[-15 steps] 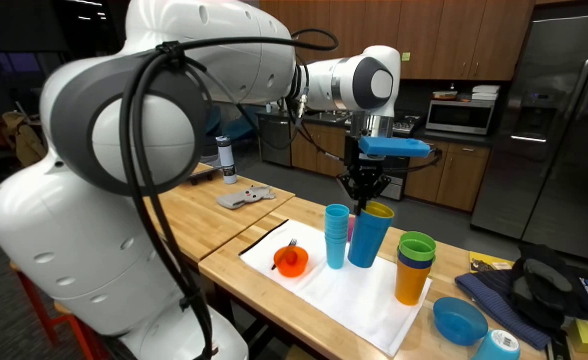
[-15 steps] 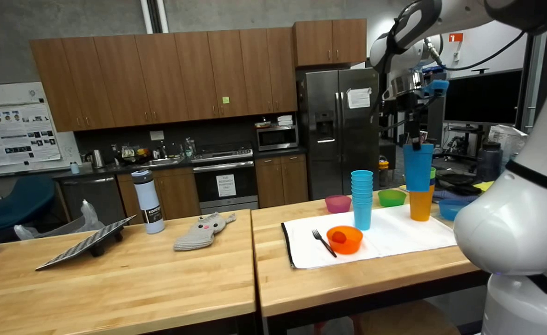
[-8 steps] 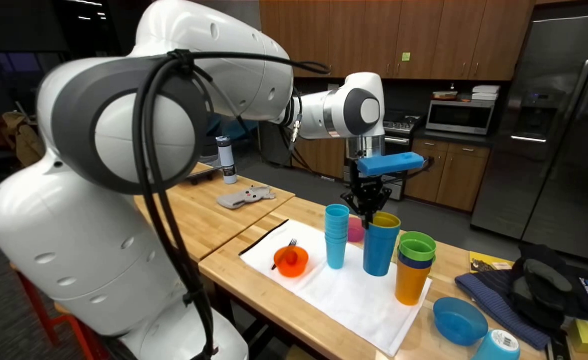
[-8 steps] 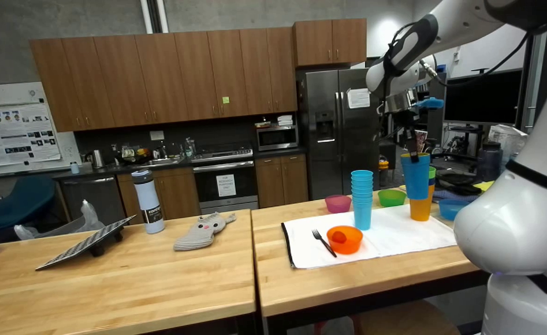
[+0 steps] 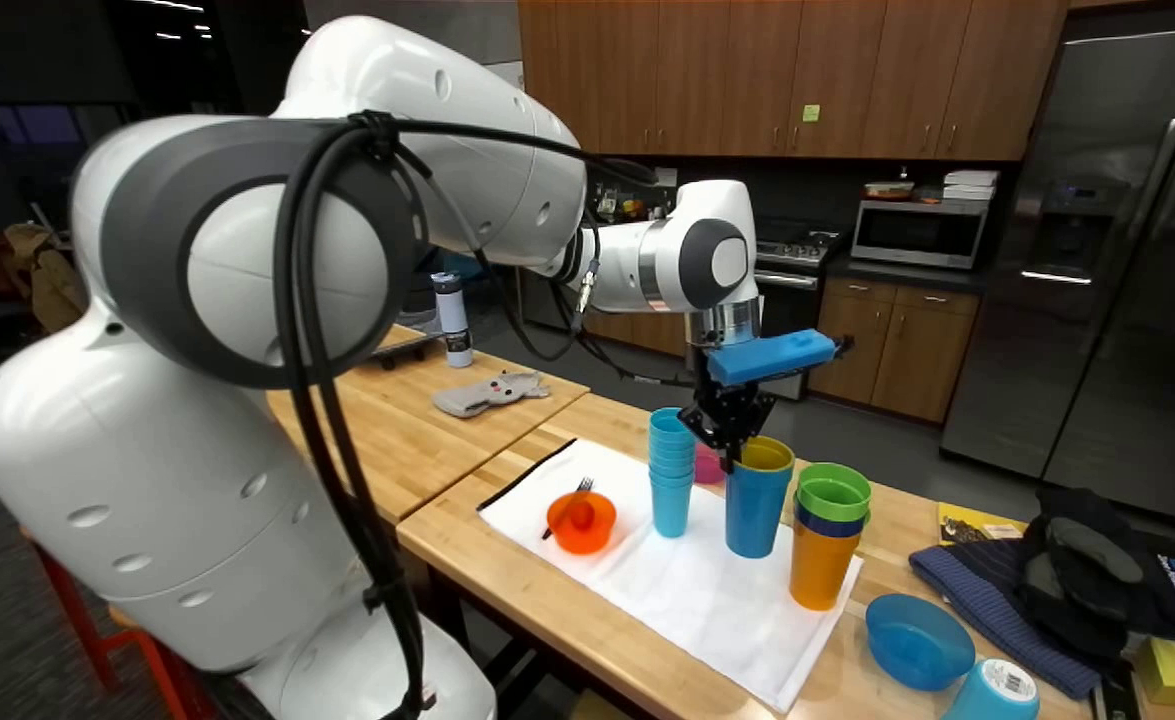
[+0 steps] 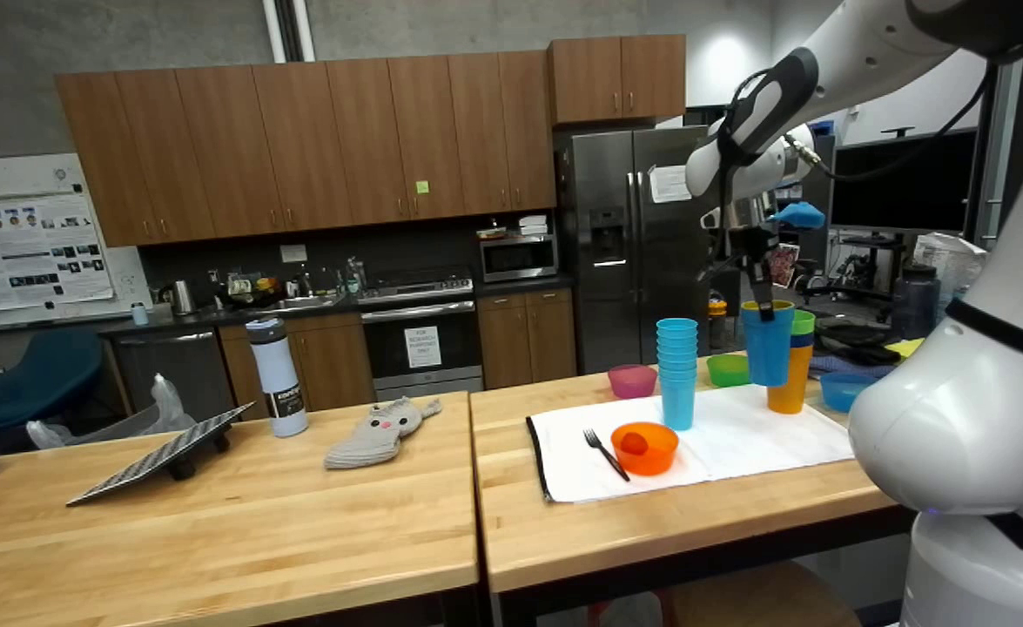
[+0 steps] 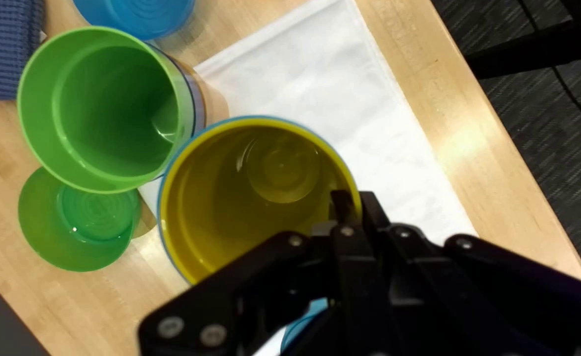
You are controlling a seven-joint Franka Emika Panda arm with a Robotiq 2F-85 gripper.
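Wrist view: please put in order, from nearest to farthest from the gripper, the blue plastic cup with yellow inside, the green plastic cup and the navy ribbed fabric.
1. Blue plastic cup with yellow inside: its rim held by the gripper.
2. Green plastic cup: farther, to the upper left.
3. Navy ribbed fabric: farthest, in the upper-left corner.

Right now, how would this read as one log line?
Jaws: shut on rim of blue cup; inside: yellow; nearby: green-topped cup stack, cyan cup stack; on cloth: orange bowl
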